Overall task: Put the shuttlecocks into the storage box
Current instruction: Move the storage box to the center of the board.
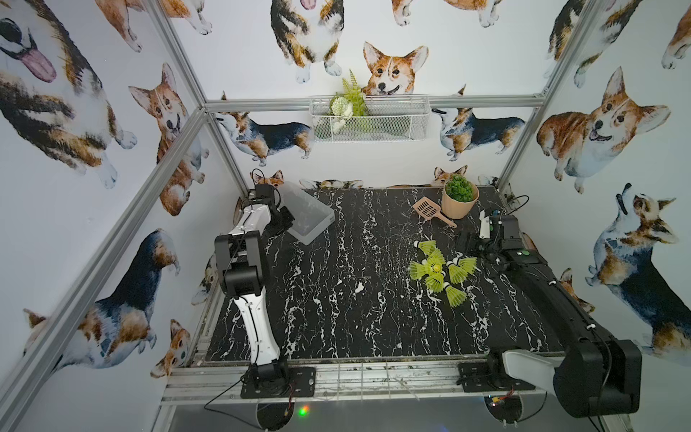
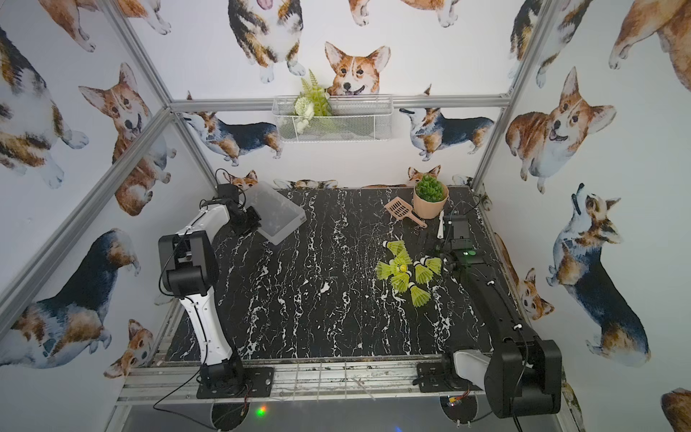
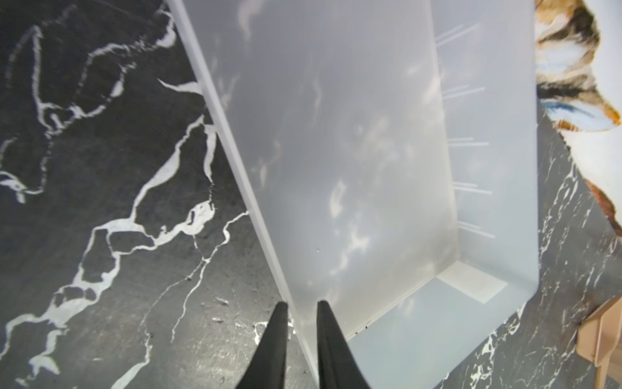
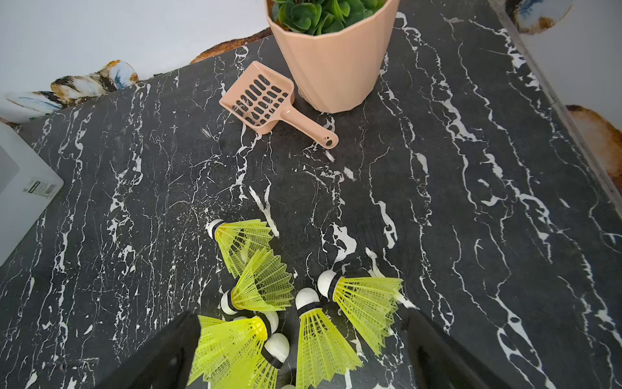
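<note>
Pinching storage box [image 3: 336,134] side wall with left gripper [image 3: 301,306], shallow bite. Sitting far-left on table [image 1: 355,299], well apart from shuttlecocks [image 1: 437,269] heaped beside wide-spread right gripper [image 4: 299,320]. Could slip or twist on drag: thin slick wall. Might lift tangled skirts together.

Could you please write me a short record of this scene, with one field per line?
storage box: far left corner of the table, looks empty
shuttlecocks: heaped together on the table's right side
left gripper: straddles the box's wall, jaws close together
right gripper: open above the heap, holding nothing
nearby: potted plant and scoop
</note>
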Tool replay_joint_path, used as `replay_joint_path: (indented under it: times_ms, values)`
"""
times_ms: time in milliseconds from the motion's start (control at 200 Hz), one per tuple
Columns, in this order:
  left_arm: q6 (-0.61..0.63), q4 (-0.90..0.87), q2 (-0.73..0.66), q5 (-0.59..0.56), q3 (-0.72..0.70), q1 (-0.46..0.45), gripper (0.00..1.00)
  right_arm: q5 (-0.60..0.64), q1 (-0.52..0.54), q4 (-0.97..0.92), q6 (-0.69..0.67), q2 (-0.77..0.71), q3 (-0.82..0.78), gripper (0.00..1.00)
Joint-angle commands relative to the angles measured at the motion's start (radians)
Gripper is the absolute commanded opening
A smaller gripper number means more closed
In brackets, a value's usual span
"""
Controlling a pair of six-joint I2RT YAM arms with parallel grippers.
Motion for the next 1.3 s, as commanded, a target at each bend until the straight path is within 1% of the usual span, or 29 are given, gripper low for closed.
replay_joint_path:
  times_ms: [0,30,110,145,205,285,330,501,686,856,1046,1171,1206,1296]
  values:
    - [0.033,-0.050,0.005,-0.023,0.007,-0.006,0.20,-0.005,0.000,-0.005,0.009,-0.008,-0.006,1.00]
    - [0.036,-0.052,0.004,-0.019,0.008,-0.009,0.19,-0.007,0.000,-0.006,0.012,-0.010,-0.007,1.00]
    - [0.051,-0.067,0.001,-0.019,0.012,-0.020,0.11,-0.011,0.000,-0.004,0.016,-0.012,-0.013,1.00]
    - [0.057,-0.075,-0.004,-0.021,0.012,-0.027,0.10,-0.013,0.001,-0.004,0.017,-0.012,-0.014,1.00]
    - [0.074,-0.086,-0.014,-0.018,0.006,-0.042,0.05,-0.018,0.001,-0.002,0.021,-0.010,-0.015,1.00]
    - [0.102,-0.113,-0.032,-0.024,0.003,-0.067,0.03,-0.020,0.000,-0.006,0.023,-0.008,-0.014,1.00]
    - [0.116,-0.130,-0.044,-0.030,0.000,-0.083,0.00,-0.021,0.000,-0.008,0.024,-0.010,-0.014,1.00]
    - [0.178,-0.196,-0.101,-0.056,-0.028,-0.161,0.00,-0.032,0.002,-0.029,0.028,-0.009,-0.004,1.00]
    - [0.207,-0.211,-0.222,-0.102,-0.152,-0.277,0.00,-0.049,0.002,-0.049,0.029,-0.011,-0.011,1.00]
    - [0.191,-0.213,-0.340,-0.141,-0.257,-0.371,0.00,-0.082,0.006,-0.068,0.035,-0.010,-0.024,1.00]
    - [0.134,-0.178,-0.450,-0.179,-0.375,-0.465,0.01,-0.117,0.022,-0.073,0.056,-0.016,-0.048,1.00]
    - [0.107,-0.151,-0.479,-0.219,-0.441,-0.523,0.01,-0.138,0.029,-0.085,0.065,-0.021,-0.054,1.00]
    - [0.104,-0.141,-0.515,-0.221,-0.455,-0.537,0.01,-0.138,0.033,-0.092,0.066,-0.021,-0.055,1.00]
    - [0.081,-0.124,-0.534,-0.230,-0.485,-0.570,0.01,-0.141,0.045,-0.109,0.069,-0.026,-0.058,1.00]
